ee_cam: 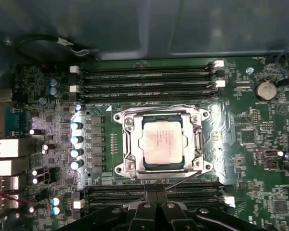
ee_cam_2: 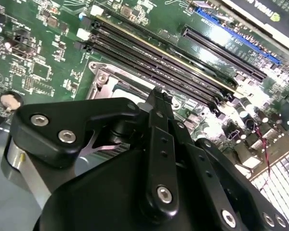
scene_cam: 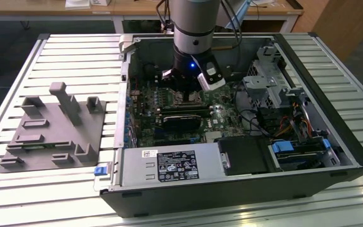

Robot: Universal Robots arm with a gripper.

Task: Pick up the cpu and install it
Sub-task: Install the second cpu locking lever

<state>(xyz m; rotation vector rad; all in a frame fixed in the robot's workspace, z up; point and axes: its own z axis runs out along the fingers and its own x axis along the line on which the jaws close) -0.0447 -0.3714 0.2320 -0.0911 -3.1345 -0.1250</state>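
the cpu already lies flat inside the motherboard socket, just below the gripper. its fingers look pressed together, holding nothing. any lift should be straight, not sideways.

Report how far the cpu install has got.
Done, by the look of it: the cpu lies flat inside the motherboard socket in the first wrist view, square to its metal frame. In hand: nothing visible; the gripper hangs low inside the open computer case, above the socket area. Left: the pictures do not show whether the socket's retention frame is latched, so locking may remain.
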